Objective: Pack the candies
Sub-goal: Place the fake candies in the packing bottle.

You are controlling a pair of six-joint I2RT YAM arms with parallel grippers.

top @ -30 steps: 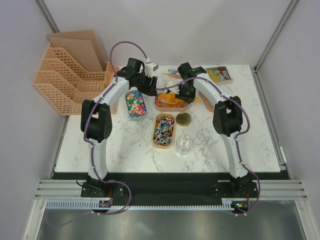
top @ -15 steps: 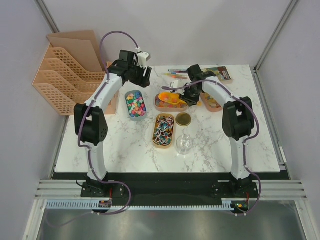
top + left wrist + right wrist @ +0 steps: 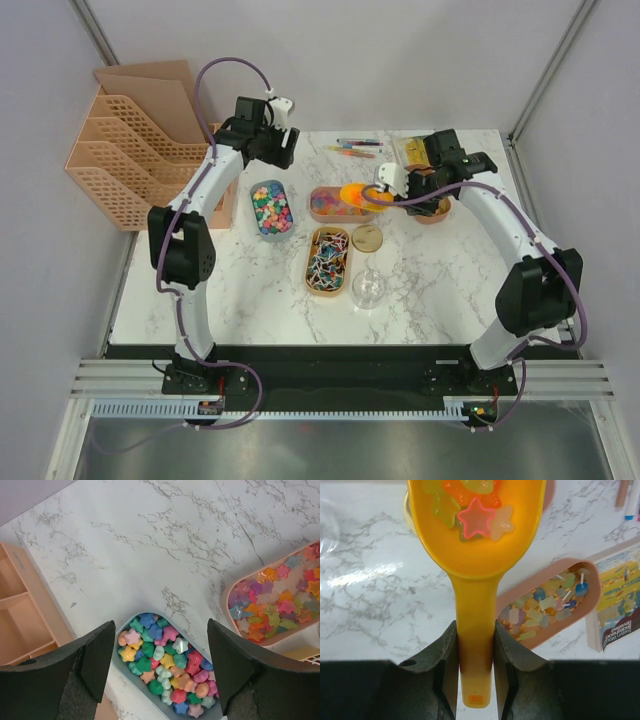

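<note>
Swung out to the right, the right hand [image 3: 476,645] clamps a yellow scoop [image 3: 476,555] of star candies [image 3: 476,515] above the table [image 3: 370,595]; the left hand [image 3: 160,665], spread wider, hovers over a candy-filled blue tray [image 3: 272,236].

Four oval trays stand on the worktop: one blue tray [image 3: 121,672], one pink tray [image 3: 226,600], one tan tray [image 3: 309,265] and one peach tray [image 3: 532,580]. Also present are one scoop [image 3: 475,580], one gold lid [image 3: 367,237], one glass jar [image 3: 367,289], one book [image 3: 410,150] and one tiered rack [image 3: 130,160]. The candies [image 3: 165,670] and pens [image 3: 352,148] are too small to count.
</note>
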